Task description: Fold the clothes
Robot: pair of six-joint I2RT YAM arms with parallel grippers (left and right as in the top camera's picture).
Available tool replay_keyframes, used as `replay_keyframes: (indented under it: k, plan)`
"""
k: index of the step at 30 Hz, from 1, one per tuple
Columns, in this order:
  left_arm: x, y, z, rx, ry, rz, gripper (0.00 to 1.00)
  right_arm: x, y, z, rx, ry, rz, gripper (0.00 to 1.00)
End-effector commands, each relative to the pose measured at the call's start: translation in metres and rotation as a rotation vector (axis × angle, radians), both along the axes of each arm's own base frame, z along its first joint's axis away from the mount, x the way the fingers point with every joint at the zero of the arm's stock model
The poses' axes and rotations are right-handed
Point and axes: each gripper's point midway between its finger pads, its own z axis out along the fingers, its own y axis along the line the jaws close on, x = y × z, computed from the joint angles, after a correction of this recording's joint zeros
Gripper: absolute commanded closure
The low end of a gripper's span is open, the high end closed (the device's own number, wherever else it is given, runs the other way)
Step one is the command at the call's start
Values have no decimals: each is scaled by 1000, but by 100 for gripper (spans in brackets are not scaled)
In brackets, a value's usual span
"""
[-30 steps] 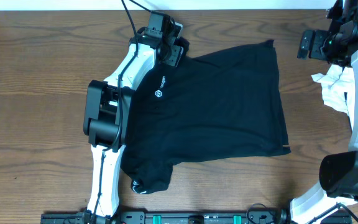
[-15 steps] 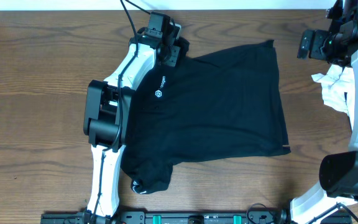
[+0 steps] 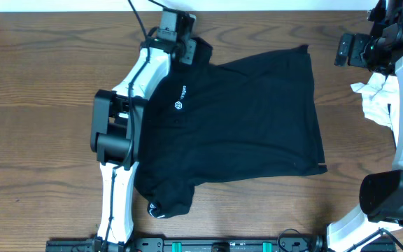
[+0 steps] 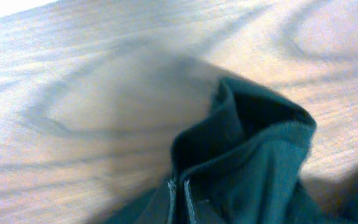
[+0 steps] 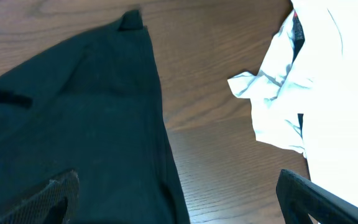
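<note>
The clothes, a black T-shirt [image 3: 243,126] with a small white logo [image 3: 180,105], lie spread flat on the wooden table. My left gripper [image 3: 187,47] is at the shirt's far left corner, shut on a raised fold of the black fabric [image 4: 253,155]. In the left wrist view the cloth is pinched between the nearly touching jaws of the left gripper [image 4: 179,202]. My right gripper [image 3: 348,49] hangs open above the table at the far right, off the shirt's edge [image 5: 73,124]. Nothing lies between the wide-apart fingers of that right gripper [image 5: 185,205].
A crumpled white garment [image 3: 376,98] lies at the right edge beside the right arm, also shown in the right wrist view as white cloth [image 5: 278,106]. The left arm [image 3: 117,133] lies along the shirt's left side. Bare wood [image 3: 40,105] surrounds the shirt.
My left gripper has closed on the shirt's far left corner and shifted slightly toward the table's far edge, lifting the fabric. The right arm has not moved.
</note>
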Motion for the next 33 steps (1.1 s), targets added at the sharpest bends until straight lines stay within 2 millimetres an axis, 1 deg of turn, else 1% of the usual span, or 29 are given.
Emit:
replay_keyframes:
  k: [1, 3, 9, 12, 14, 17, 18, 19, 20, 21, 22, 23, 24, 26, 27, 28, 30, 31, 32, 33]
  plan:
    - [19, 24, 27, 41, -94, 30, 94, -1, -1, -1, -3, 3, -13, 1]
    - [27, 33, 33, 34, -129, 48, 94, -1, -1, -1, -4, 3, -14, 1]
    - [47, 75, 48, 23, -207, 120, 94, -1, -1, -1, -3, 3, -13, 1]
    - [53, 93, 46, 23, -224, 148, 94, -1, -1, -1, -4, 3, -14, 1]
    - [54, 99, 41, 25, -219, 158, 93, -1, -1, -1, -4, 3, -14, 1]
    - [55, 104, 26, 29, -200, 165, 78, -1, -1, -1, -4, 3, -14, 1]
    - [55, 105, 20, 30, -192, 166, 75, -1, -1, -1, -4, 3, -14, 1]
    - [55, 105, 17, 31, -189, 166, 60, -1, -1, -1, -4, 3, -14, 1]
    - [55, 105, 16, 31, -189, 166, 41, -1, -1, -1, -4, 3, -14, 1]
    - [56, 105, 16, 30, -192, 167, 26, -1, -1, -1, -4, 3, -14, 1]
    - [56, 105, 17, 29, -196, 168, 17, -1, -1, -1, -4, 3, -14, 1]
    - [58, 105, 24, 19, -207, 176, 9, -1, -1, -1, -4, 3, -14, 1]
    - [58, 105, 29, 7, -214, 186, 6, -1, -1, -1, -3, 3, -13, 1]
    - [57, 105, 49, -33, -228, 222, 2, -1, -1, -1, -3, 3, -13, 1]
    - [55, 106, 62, -63, -234, 249, 2, -1, -1, -1, -4, 3, -14, 1]
    - [51, 107, 80, -105, -237, 286, 2, -1, -1, -1, -4, 3, -14, 1]
    - [37, 108, 108, -158, -220, 337, 2, -1, -1, -1, -4, 3, -14, 1]
    - [25, 108, 126, -189, -200, 370, 2, -1, -1, -1, -3, 3, -13, 1]
    - [16, 109, 138, -206, -187, 388, 2, -1, -1, -1, -4, 4, -14, 1]
    - [3, 110, 152, -221, -167, 408, 2, -1, -1, -1, -4, 3, -14, 1]
